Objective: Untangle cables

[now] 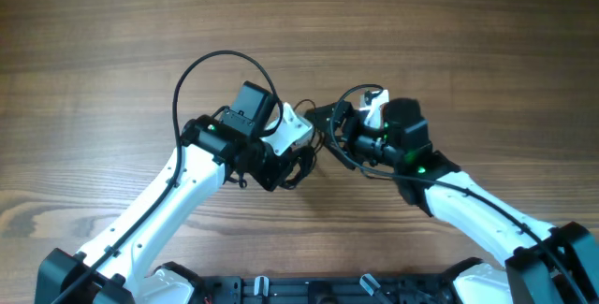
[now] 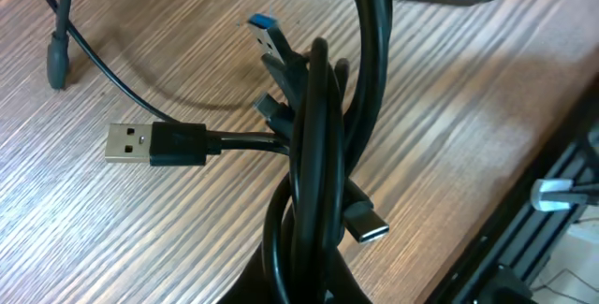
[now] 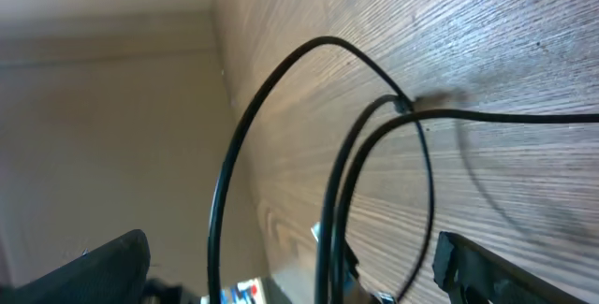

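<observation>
The cables (image 2: 314, 126) are black strands bunched in a tangle over the wooden table. A silver USB-A plug (image 2: 126, 143), a blue-tipped plug (image 2: 265, 25) and a small flat plug (image 2: 367, 226) stick out of the bunch. My left gripper (image 2: 314, 285) is shut on the lower part of the bunch. From overhead the cables (image 1: 315, 145) lie between my left gripper (image 1: 301, 162) and my right gripper (image 1: 329, 126). In the right wrist view my right gripper (image 3: 299, 276) stands wide open, and cable strands (image 3: 329, 220) pass between its fingers (image 3: 487, 267) without touching them.
A thicker black arm cable (image 1: 201, 65) loops over the table behind the left arm. Another thin black lead (image 2: 56, 56) curves across the wood at the left. The dark base rail (image 1: 299, 290) runs along the table's near edge.
</observation>
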You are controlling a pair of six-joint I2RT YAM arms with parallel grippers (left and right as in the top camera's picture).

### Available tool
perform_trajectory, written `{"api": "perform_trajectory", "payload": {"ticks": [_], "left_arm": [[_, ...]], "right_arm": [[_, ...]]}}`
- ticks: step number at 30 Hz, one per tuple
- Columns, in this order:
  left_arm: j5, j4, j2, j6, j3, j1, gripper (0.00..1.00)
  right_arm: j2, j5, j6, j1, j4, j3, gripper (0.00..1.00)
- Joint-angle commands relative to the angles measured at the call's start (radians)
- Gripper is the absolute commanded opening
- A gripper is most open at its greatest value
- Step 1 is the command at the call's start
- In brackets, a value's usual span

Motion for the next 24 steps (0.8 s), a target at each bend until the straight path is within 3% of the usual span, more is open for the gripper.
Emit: {"api": "perform_trajectory", "payload": {"ticks": [1,2,3,7,8,13,18,24], "left_arm": [[0.051,0.006,-0.016,0.036,0.011,-0.003,0.04],[0.051,0.009,-0.016,0.036,0.011,-0.003,0.04],[0.051,0.013,-0.017,0.036,0.011,-0.003,0.04],[0.049,0.032,-0.017,0.034,0.011,-0.002,0.04],[0.039,0.037,-0.017,0.025,0.011,-0.002,0.04],[-0.194,0.062,-0.017,-0.2,0.011,0.004,0.04],[-0.216,0.085,-0.017,-0.381,0.011,0.066,0.04],[-0.216,0.204,-0.017,-0.752,0.011,0.171,0.04]], "right_arm": [[0.007,0.126,0.06,0.034,0.009,0.006,0.9],[0.007,0.138,0.059,0.038,0.008,0.006,0.84],[0.007,0.146,0.058,0.039,0.004,0.006,0.64],[0.007,0.163,0.001,0.039,-0.02,0.006,0.09],[0.007,0.163,-0.022,0.039,-0.023,0.006,0.05],[0.006,0.142,-0.124,0.039,-0.028,0.006,0.04],[0.006,0.051,-0.123,0.039,-0.004,0.006,0.04],[0.006,-0.074,-0.068,0.045,0.005,0.006,0.04]]}}
